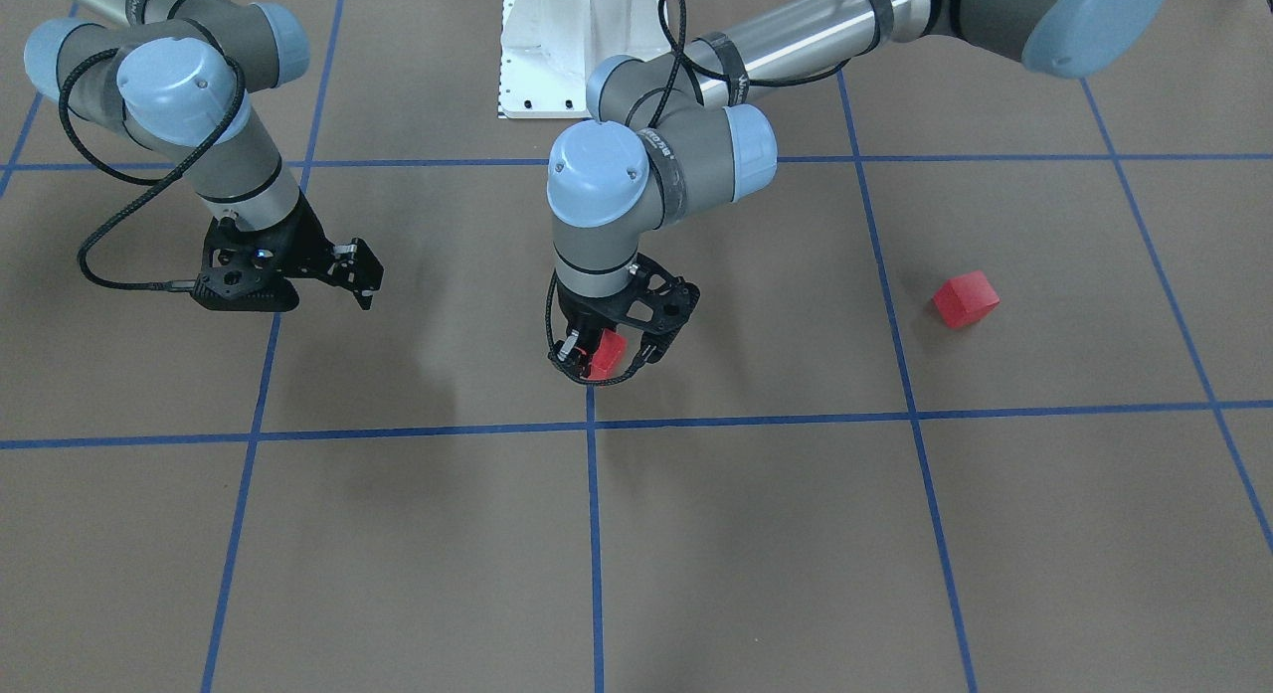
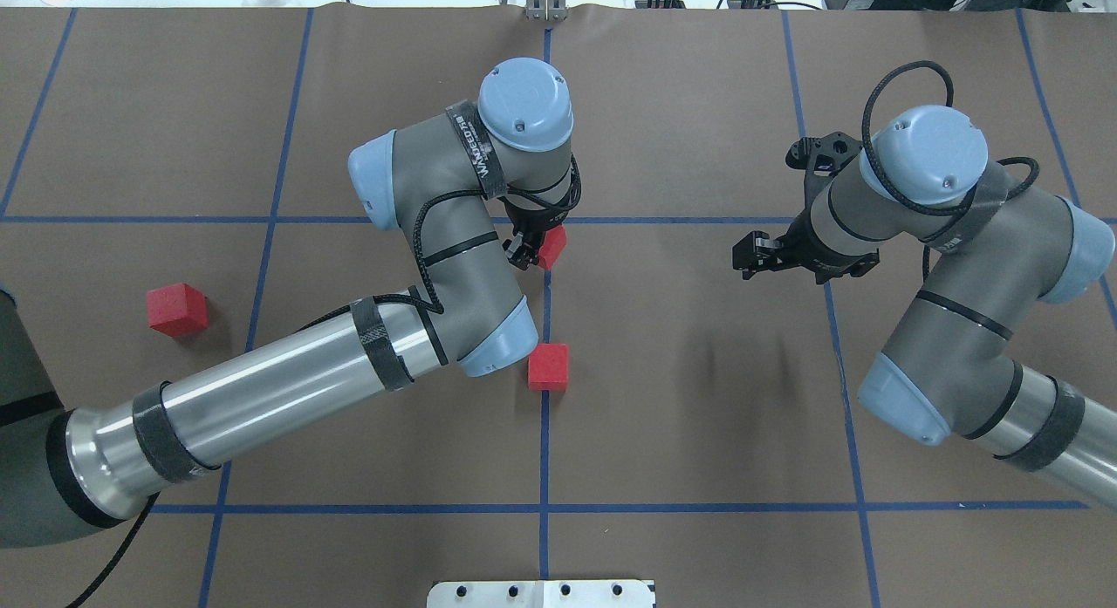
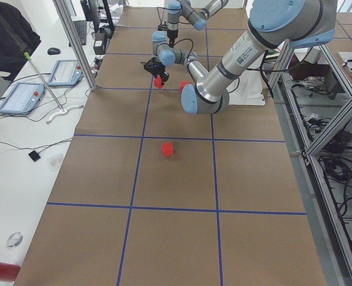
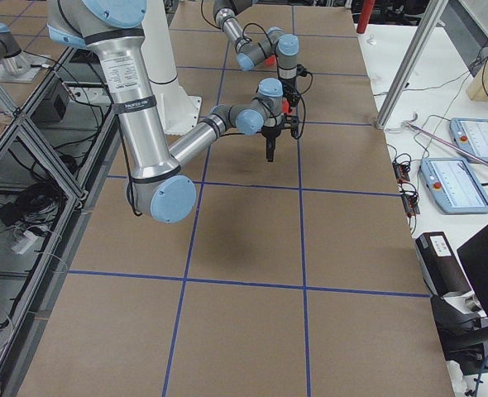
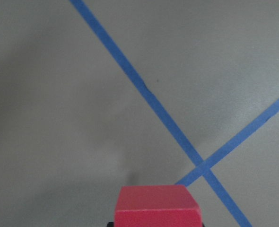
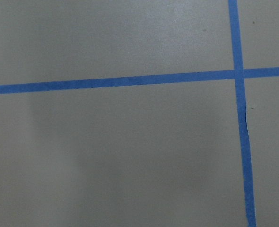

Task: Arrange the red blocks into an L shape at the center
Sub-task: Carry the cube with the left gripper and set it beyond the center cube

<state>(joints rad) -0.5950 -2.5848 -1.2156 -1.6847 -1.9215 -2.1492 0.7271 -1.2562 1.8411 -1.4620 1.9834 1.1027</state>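
Observation:
My left gripper is shut on a red block and holds it just above the brown surface, over the center tape line. The block also shows in the overhead view and at the bottom of the left wrist view. A second red block lies on the center line, nearer the robot base; the left arm hides it in the front-facing view. A third red block lies apart on the robot's left. My right gripper hangs empty, fingers apart, on the robot's right.
The white robot base plate stands at the table's near edge. The left arm's elbow reaches over the area beside the second block. Blue tape lines cross the brown surface in a grid.

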